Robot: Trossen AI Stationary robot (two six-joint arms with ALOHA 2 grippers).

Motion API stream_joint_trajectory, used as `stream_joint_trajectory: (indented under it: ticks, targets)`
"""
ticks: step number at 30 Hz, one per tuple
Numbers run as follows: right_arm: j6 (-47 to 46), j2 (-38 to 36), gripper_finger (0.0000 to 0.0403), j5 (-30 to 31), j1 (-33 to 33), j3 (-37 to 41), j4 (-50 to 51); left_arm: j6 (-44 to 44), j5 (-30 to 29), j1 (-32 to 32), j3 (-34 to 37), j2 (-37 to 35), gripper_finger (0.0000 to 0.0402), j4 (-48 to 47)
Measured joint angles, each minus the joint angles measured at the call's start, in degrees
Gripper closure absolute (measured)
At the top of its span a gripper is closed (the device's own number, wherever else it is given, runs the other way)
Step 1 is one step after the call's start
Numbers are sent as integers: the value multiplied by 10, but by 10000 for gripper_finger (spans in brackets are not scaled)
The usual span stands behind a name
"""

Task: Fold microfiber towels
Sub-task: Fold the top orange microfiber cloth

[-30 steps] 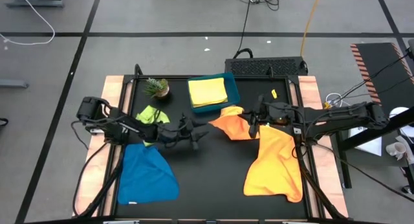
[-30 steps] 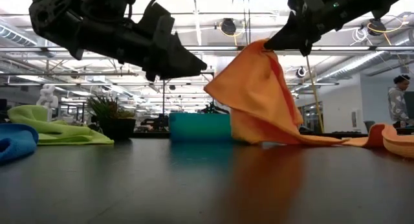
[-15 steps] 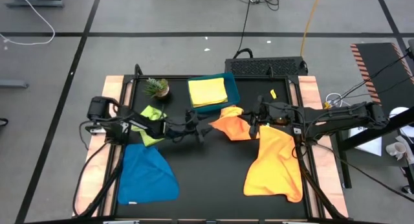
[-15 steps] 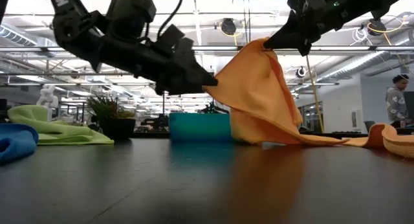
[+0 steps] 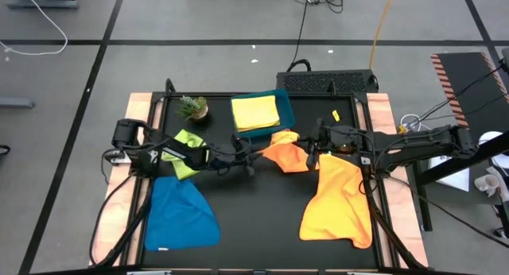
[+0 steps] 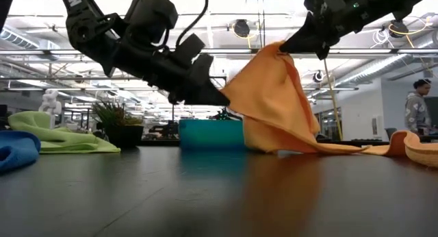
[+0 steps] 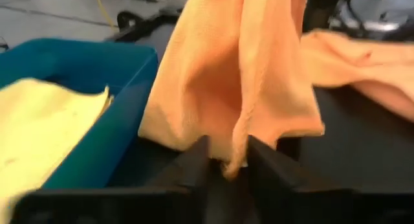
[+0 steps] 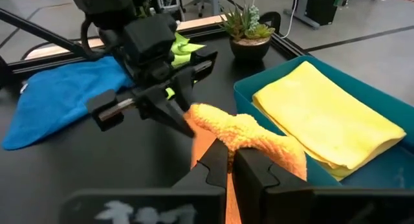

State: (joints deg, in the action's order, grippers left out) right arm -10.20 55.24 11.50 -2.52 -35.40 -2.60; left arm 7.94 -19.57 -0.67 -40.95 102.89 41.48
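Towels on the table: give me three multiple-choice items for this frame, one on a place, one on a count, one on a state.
1. Where does the folded yellow towel lie?
A. in the teal tray
B. on the blue towel
C. beside the plant, on the table

2. How many orange towels show?
A. one
B. two
C. three

3. What is the state of the smaller orange towel?
A. flat on the table
B. folded in the tray
C. lifted, held by the right gripper

Answers:
1. A, the high view shows the tray's rim around it.
2. B, a large orange towel lies spread by the right arm and the smaller one is held up mid-table.
3. C, the right gripper has its jaws shut on the top, and the left gripper is still open around a hanging edge; the low view shows it peaked above the table.
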Motion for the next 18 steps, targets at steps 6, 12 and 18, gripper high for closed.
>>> stream_joint_trajectory:
  ticks: [6, 12, 18]
  targets:
    - [-23, -1, 401, -84, 0, 0, 3, -7, 1, -6, 0, -57, 396, -78]
    - [-89, -7, 401, -196, 12, 0, -9, -23, 5, -48, 0, -205, 399, -207]
    - [-151, -7, 401, -285, 64, 0, -37, -24, 79, -126, 0, -352, 400, -266]
